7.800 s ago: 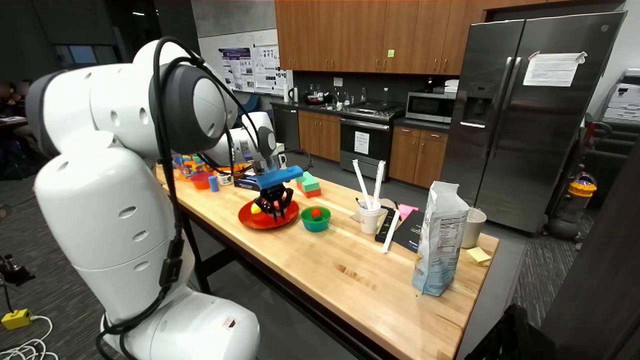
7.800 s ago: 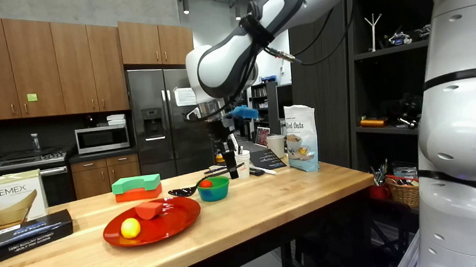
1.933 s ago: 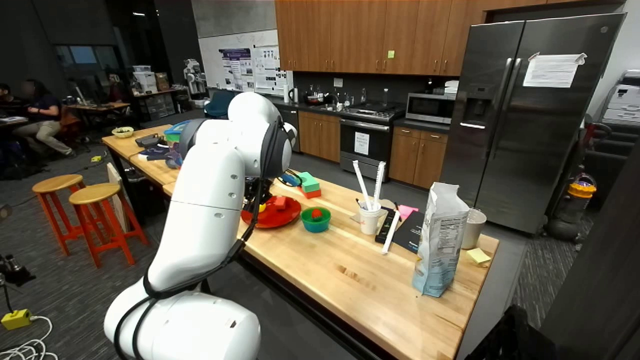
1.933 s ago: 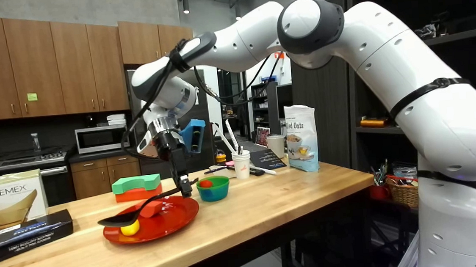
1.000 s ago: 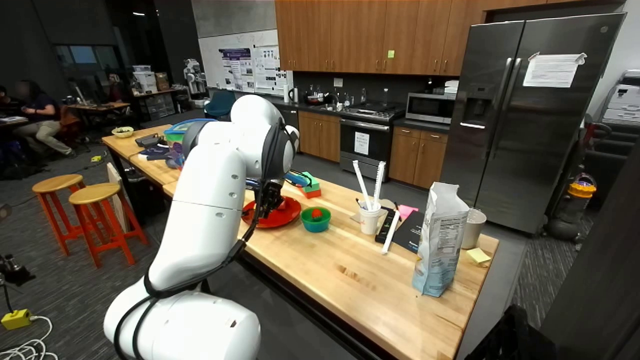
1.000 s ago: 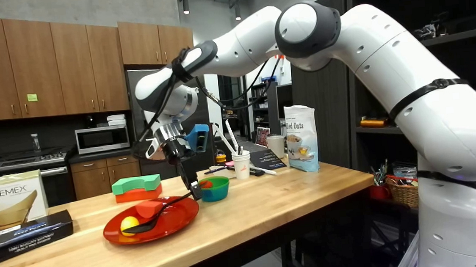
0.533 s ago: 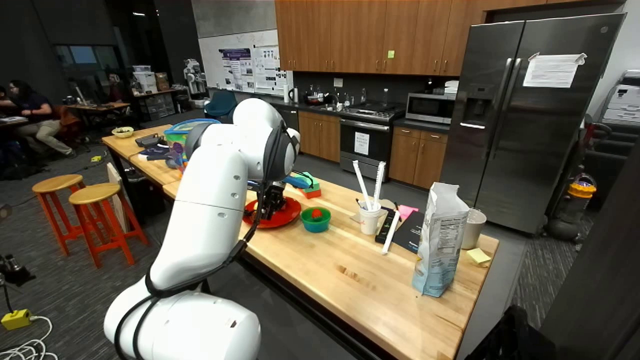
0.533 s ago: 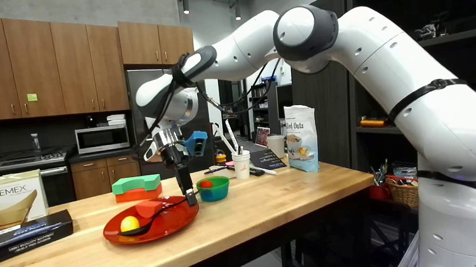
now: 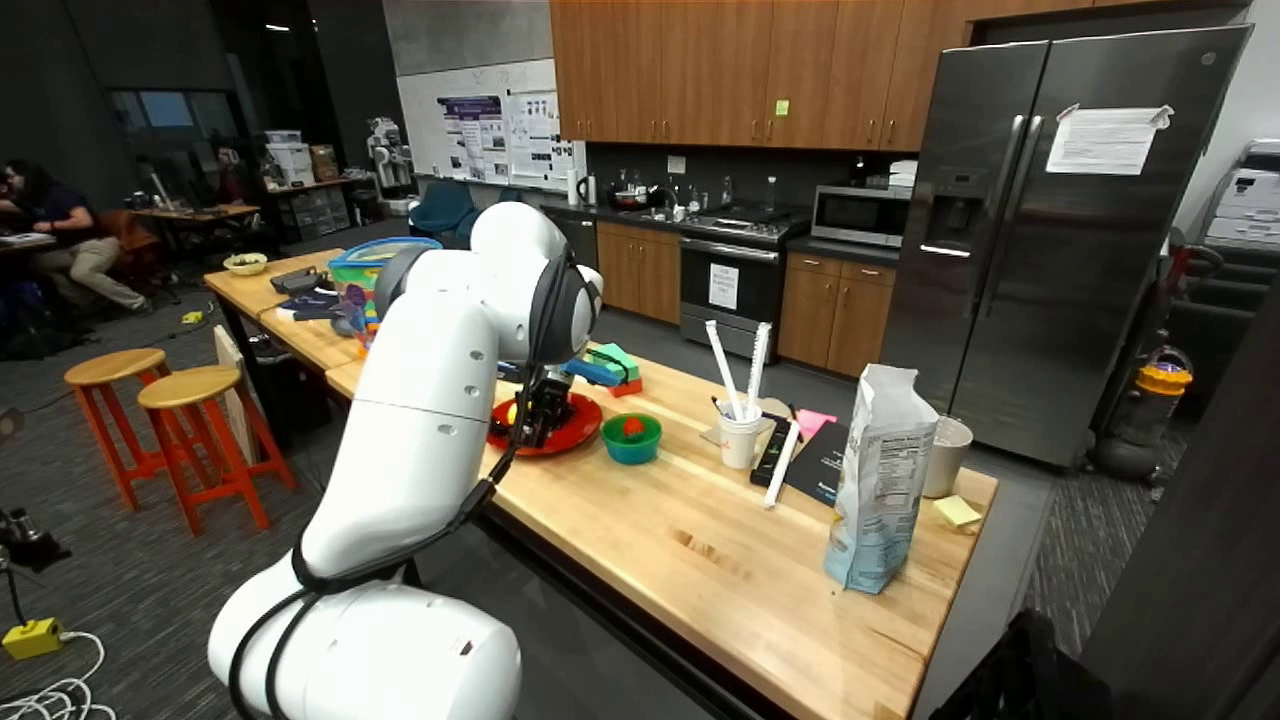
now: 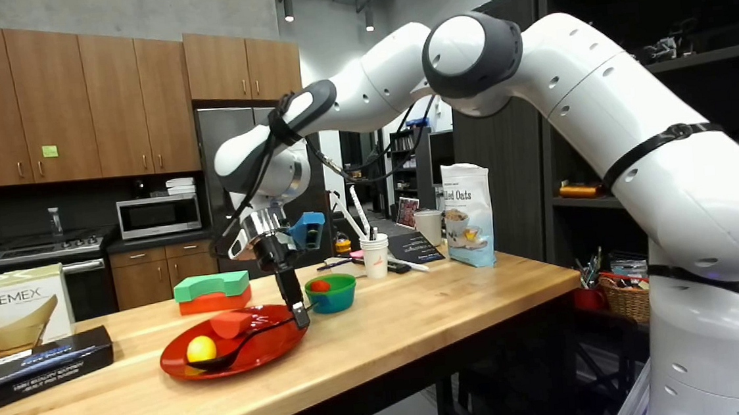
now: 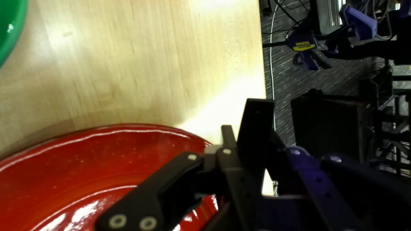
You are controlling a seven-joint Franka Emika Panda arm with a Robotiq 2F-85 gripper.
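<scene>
My gripper (image 10: 300,313) is shut on the handle of a black ladle (image 10: 222,361), low over the right rim of a red plate (image 10: 269,354). The ladle slants down to the left. Its bowl is at the lower right of a yellow ball (image 10: 201,349) on the plate; I cannot tell whether it is under it. A red block (image 10: 230,324) lies on the plate behind the handle. In an exterior view the gripper (image 9: 540,420) partly hides the plate (image 9: 580,435). In the wrist view the fingers (image 11: 252,128) are together beside the plate (image 11: 106,160); the ladle's bowl is hidden.
A green bowl (image 10: 334,297) with a red object (image 10: 319,285) stands close right of the gripper. Green and red blocks (image 10: 212,291) are behind the plate. A black box (image 10: 42,368), a Chemex box (image 10: 15,314), paper cups (image 10: 376,256) and an oats bag (image 10: 469,216) also stand on the table.
The ladle has gone from beside the green bowl to over the plate, then down beside the yellow ball. In the last half second the gripper shifted slightly right and down.
</scene>
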